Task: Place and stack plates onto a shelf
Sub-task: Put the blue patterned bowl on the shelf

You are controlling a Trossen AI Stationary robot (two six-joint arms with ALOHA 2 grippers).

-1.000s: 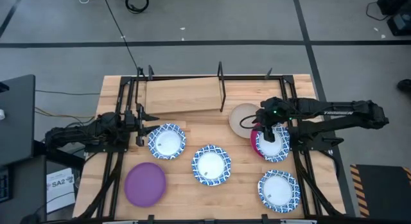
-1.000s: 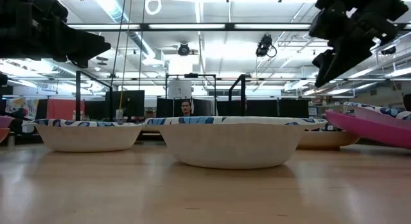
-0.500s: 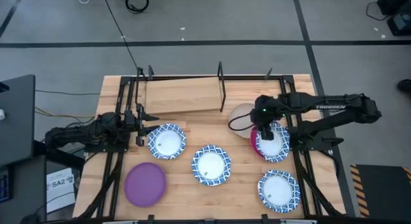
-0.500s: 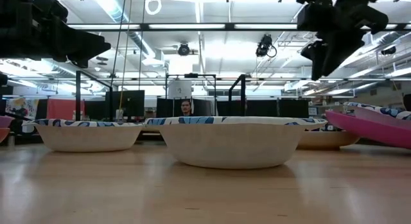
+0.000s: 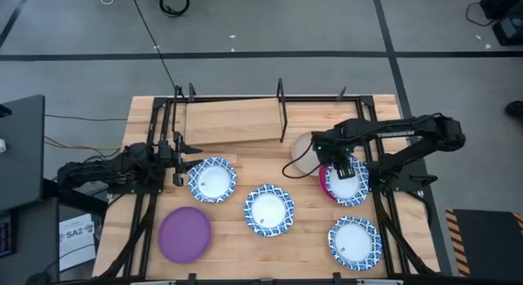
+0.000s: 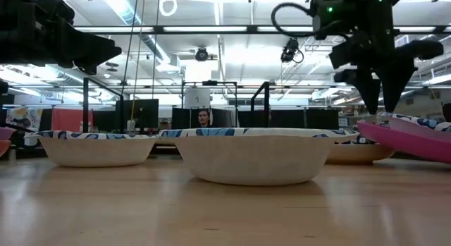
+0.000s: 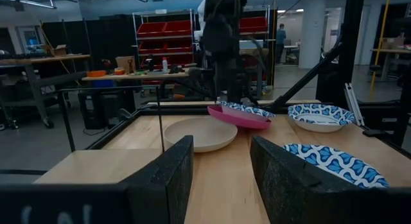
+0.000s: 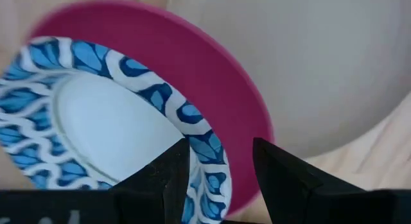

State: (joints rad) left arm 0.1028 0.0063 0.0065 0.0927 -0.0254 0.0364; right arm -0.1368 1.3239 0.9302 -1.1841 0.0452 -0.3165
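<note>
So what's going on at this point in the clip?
The right gripper, jaws open, hangs over the edge of a blue-patterned plate that lies on a magenta plate, beside a beige plate. The left gripper waits, jaws open, next to another patterned plate. The shelf holds no plates; the other plates lie on the table.

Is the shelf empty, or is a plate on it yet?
Empty. The shelf shows only bare wood in the high view; every plate, including the beige plate, sits on the table.
</note>
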